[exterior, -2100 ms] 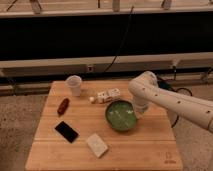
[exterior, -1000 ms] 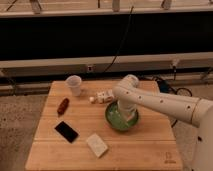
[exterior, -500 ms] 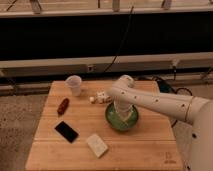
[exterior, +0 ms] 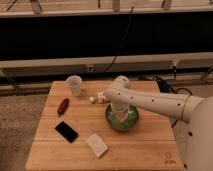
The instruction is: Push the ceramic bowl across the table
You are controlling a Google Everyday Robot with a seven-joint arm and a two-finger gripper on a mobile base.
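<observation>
The green ceramic bowl (exterior: 131, 121) sits right of centre on the light-wood table (exterior: 145, 146). My white arm reaches in from the right, bends above the bowl's far side and points down. My gripper (exterior: 121, 115) is at the end of it, inside or just over the bowl's left half, and hides part of the bowl's inside. I cannot tell whether it touches the bowl.
A translucent white cup (exterior: 74, 84) stands at the back left. Small white items (exterior: 96, 98) lie just left of the arm. A reddish-brown object (exterior: 63, 105), a black phone (exterior: 66, 131) and a white packet (exterior: 97, 145) lie left and front of the bowl. A small logo (exterior: 169, 161) marks the front right corner.
My arm has swung left, from beside the bowl's right rim to over the bowl, and the gripper has come down into it. The bowl has hardly moved.
</observation>
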